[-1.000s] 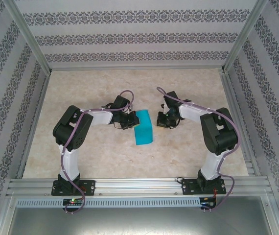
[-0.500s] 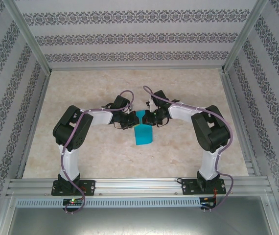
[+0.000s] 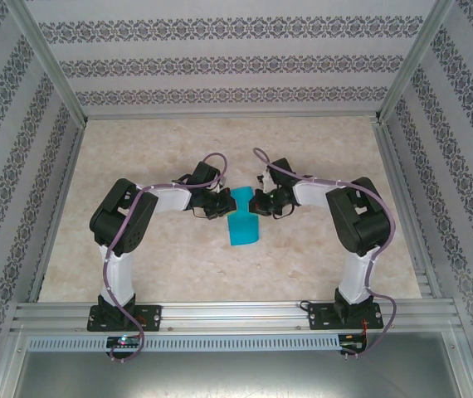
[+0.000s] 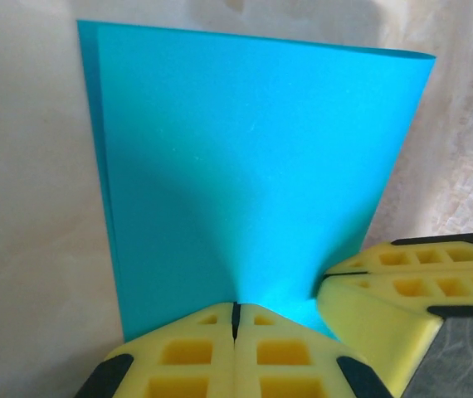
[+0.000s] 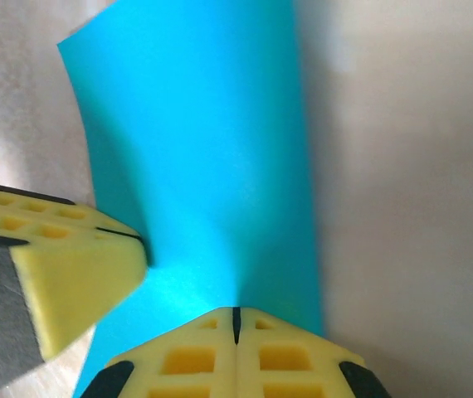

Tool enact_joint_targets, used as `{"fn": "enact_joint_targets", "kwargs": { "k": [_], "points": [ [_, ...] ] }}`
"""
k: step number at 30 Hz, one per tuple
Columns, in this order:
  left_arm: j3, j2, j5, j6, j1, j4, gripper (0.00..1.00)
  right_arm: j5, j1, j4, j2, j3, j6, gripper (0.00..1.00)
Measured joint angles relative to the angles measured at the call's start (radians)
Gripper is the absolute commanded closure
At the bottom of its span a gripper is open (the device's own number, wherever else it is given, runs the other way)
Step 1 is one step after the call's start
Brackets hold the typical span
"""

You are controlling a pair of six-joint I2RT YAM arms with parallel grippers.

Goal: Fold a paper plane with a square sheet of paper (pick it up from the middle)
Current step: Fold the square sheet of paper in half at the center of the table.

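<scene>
I've got the matte teal-blue sheet of paper (image 3: 242, 228) (image 4: 253, 166) (image 5: 203, 149) doubled over, two layers showing along one edge, at the middle of the beige marbled table (image 3: 162, 265). Its long axis runs far to near, the wider end toward the arm bases. Midway along the left side the left gripper (image 3: 220, 206) (image 4: 235, 327) is clamped on the paper's edge, yellow pads pressed together. The right gripper (image 3: 259, 205) (image 5: 236, 327) pinches the paper from the other side, just beside it.

Lab test cell — aluminium frame (image 3: 220, 313), wallpapered walls (image 3: 220, 62)
</scene>
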Motion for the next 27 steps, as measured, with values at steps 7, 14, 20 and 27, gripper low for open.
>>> {"fn": "enact_joint_targets", "kwargs": {
  "k": [7, 14, 20, 27],
  "points": [
    [0.0, 0.0, 0.0, 0.015, 0.0, 0.0, 1.0, 0.052, -0.08, -0.052, -0.092, -0.055, -0.003, 1.0],
    [0.0, 0.0, 0.001, 0.022, 0.0, 0.0, 1.0, 0.027, 0.031, -0.015, -0.066, 0.037, 0.034, 1.0],
    [0.0, 0.0, 0.001, 0.022, 0.0, 0.0, 1.0, 0.011, 0.082, 0.039, 0.035, 0.122, 0.068, 1.0],
    [0.0, 0.0, 0.001, 0.022, 0.0, 0.0, 1.0, 0.013, 0.063, 0.041, 0.072, 0.121, 0.069, 1.0]
  ]
}}
